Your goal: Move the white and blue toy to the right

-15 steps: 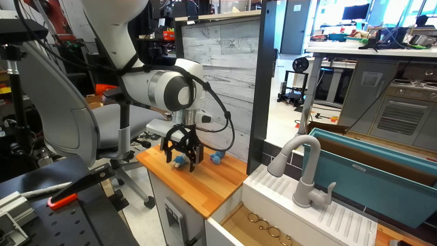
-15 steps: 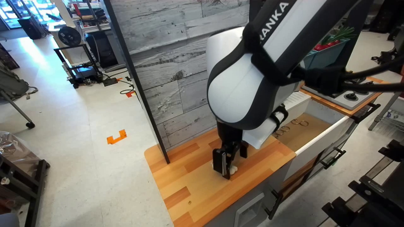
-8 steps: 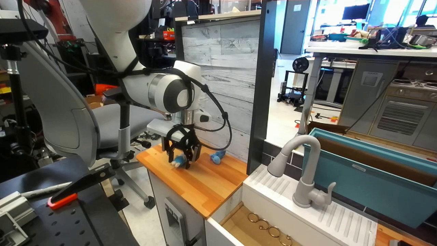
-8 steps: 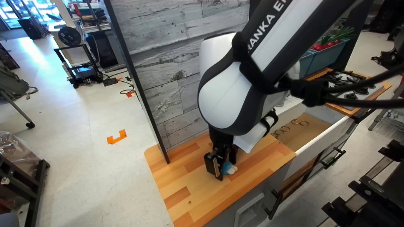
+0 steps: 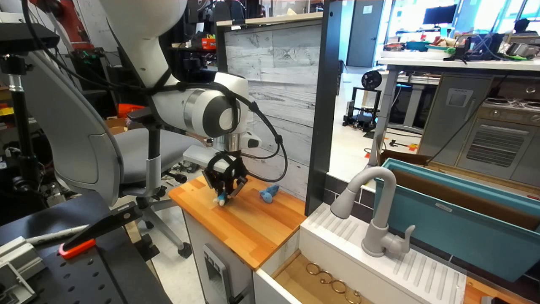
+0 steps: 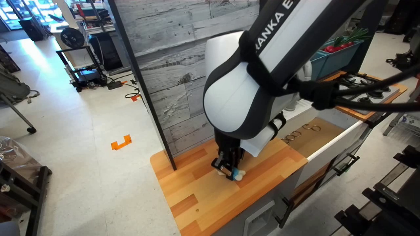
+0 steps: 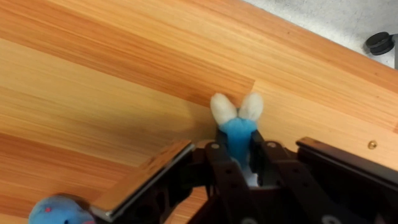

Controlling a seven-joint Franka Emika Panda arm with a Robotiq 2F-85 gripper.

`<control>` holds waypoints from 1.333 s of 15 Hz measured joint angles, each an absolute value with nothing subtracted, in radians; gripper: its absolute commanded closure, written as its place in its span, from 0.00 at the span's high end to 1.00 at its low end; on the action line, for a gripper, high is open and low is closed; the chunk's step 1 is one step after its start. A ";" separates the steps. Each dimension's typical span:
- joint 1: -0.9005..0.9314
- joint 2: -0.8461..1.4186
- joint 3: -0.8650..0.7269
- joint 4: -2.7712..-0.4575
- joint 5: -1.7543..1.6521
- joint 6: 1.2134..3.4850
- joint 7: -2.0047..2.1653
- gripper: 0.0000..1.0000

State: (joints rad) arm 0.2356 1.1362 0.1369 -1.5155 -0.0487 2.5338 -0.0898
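Note:
The white and blue toy (image 7: 238, 127) is pinched between the black fingers in the wrist view. Its two white feet stick out past the fingertips, and its blue middle is squeezed narrow between them; the fingers hide much of the rest. My gripper (image 7: 238, 138) is shut on it, pointing down at the wooden counter. In both exterior views the toy (image 5: 221, 199) shows low at the fingertips, at or just above the counter surface. A bit of blue and white toy (image 6: 239, 174) pokes out beside the gripper (image 6: 233, 173).
A darker blue toy (image 5: 268, 194) lies on the wooden counter (image 5: 253, 228) close to the gripper; part of that blue toy (image 7: 59, 211) shows in the wrist view. A grey plank wall (image 5: 274, 97) rises behind. A white sink (image 5: 329, 261) with a faucet (image 5: 382, 211) adjoins the counter.
The fingers were wide apart around the toy a second ago and have closed on it. The gripper has shifted slightly, leftward in the second exterior view. The darker blue toy has not moved.

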 measured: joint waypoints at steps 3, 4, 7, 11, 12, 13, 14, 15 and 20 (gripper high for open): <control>0.231 1.122 0.145 -1.543 -0.049 2.559 -0.092 0.03; 0.224 1.109 0.150 -1.565 -0.048 2.571 -0.093 0.03; 0.173 1.042 0.170 -1.660 -0.042 2.596 -0.100 0.03; 0.070 0.934 0.195 -1.800 -0.012 2.609 -0.124 0.03; 0.045 0.911 0.197 -1.830 -0.002 2.609 -0.129 0.03; 0.024 0.891 0.198 -1.855 0.009 2.609 -0.132 0.03; 0.004 0.876 0.198 -1.875 0.020 2.609 -0.134 0.03; -0.014 0.864 0.197 -1.891 0.032 2.609 -0.135 0.03; -0.081 0.858 0.186 -1.913 0.085 2.609 -0.135 0.03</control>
